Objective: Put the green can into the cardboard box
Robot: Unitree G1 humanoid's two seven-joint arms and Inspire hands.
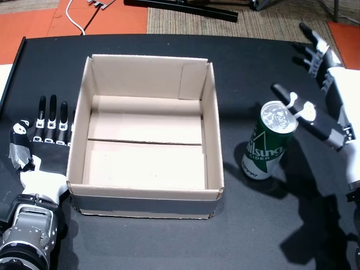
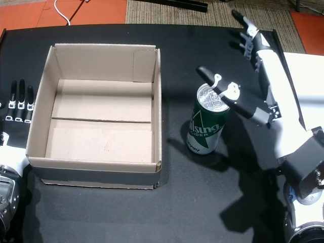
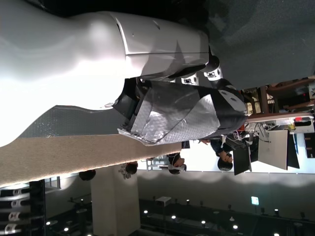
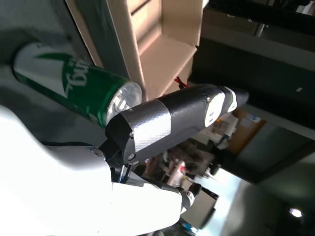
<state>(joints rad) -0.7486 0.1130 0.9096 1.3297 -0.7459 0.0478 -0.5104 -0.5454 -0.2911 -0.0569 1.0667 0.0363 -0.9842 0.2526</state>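
Green can (image 1: 269,140) upright, right hand (image 1: 323,121) beside

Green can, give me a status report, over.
Right hand open beside green can, not gripping. Left hand open, flat beside cardboard box. Can upright on table, outside box. Path clear.

Black table (image 1: 169,242); beyond it orange floor (image 1: 34,22), tan carpet (image 1: 185,25), white cable (image 1: 73,17), dark bar (image 1: 180,7).
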